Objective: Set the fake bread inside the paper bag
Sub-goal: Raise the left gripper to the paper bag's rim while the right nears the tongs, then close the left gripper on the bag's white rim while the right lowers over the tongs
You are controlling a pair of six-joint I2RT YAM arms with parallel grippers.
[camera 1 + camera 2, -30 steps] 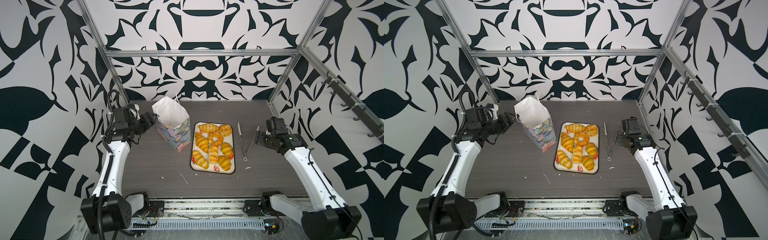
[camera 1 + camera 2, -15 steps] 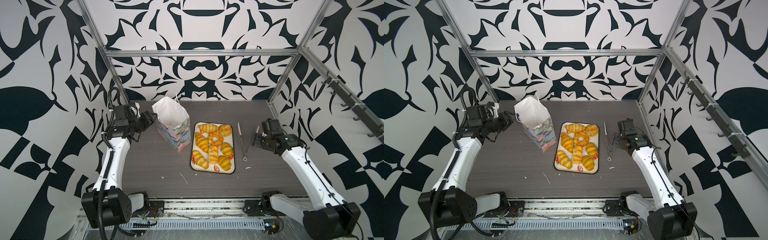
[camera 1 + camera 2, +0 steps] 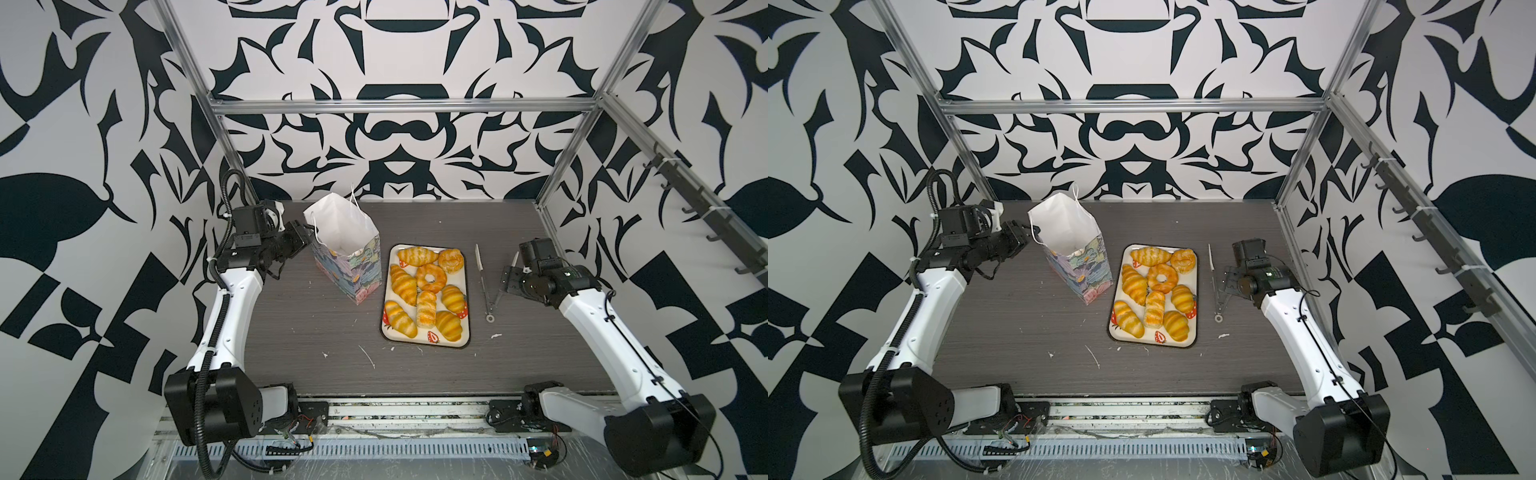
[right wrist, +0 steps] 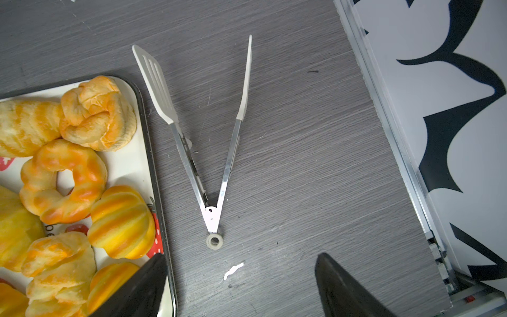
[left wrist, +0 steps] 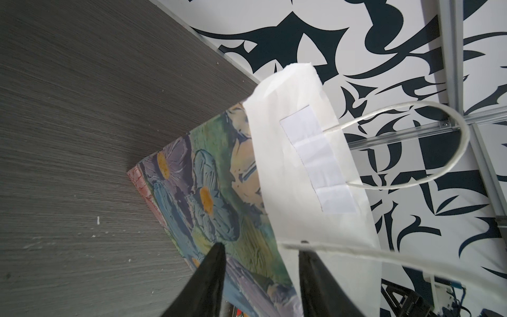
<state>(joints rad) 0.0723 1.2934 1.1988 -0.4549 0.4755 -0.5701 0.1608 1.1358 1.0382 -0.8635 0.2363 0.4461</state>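
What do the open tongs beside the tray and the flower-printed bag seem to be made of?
The V-shaped silver tongs: probably polished steel arms, going by the shine, with matte white tips, likely plastic or silicone. The upright flower-printed gift bag: matte paper, white inside, creased, with a glued patch holding white cord handles.

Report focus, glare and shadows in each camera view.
Both top views: even light, sharp, no harsh glare on the glossy golden toy pastries. Left wrist view: the flower-printed paper bag's white inside is bright, low in detail; left fingertips soft. Right wrist view: the metal tongs with white tips are crisp, faint shadow; right fingertips blurred.
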